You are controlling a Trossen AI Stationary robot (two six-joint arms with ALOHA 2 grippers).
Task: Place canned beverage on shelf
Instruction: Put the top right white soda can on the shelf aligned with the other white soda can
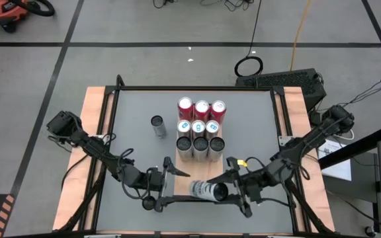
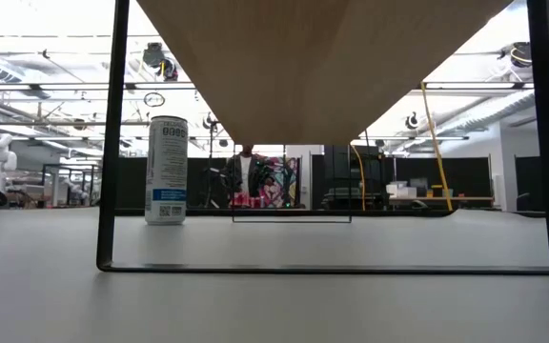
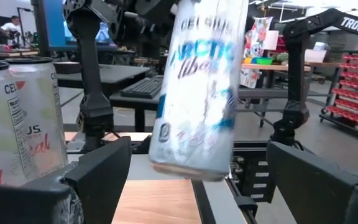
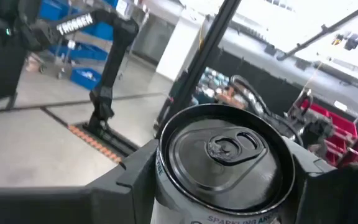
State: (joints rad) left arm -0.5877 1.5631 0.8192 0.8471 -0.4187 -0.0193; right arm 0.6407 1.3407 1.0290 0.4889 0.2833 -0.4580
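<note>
A white and blue beverage can (image 1: 207, 190) hangs tilted over the near end of the wood-grain shelf (image 1: 169, 180), with my right gripper (image 1: 227, 190) shut on it. Its bottom points toward my left gripper (image 1: 167, 186), which stands open just left of it. In the left wrist view the can (image 3: 194, 99) shows ahead of and between those open fingers, apart from them. Several cans (image 1: 200, 129) stand upright in three rows on the shelf's far part, and the nearest of them (image 3: 17, 118) shows beside my left gripper. My right gripper pinches the can between its two fingers (image 4: 132, 177) on opposite sides of the wall just below the top rim (image 4: 166, 180). It comes from the table's right, about level, with the can's lid (image 4: 225, 152) facing back toward the wrist. The can is lifted clear of the shelf and tilted.
One more can (image 1: 157, 125) stands alone on the grey tabletop left of the shelf, also visible in the low view (image 2: 166, 170). The shelf's dark legs (image 2: 112, 133) rise from the table. A black frame (image 1: 197, 88) borders the table.
</note>
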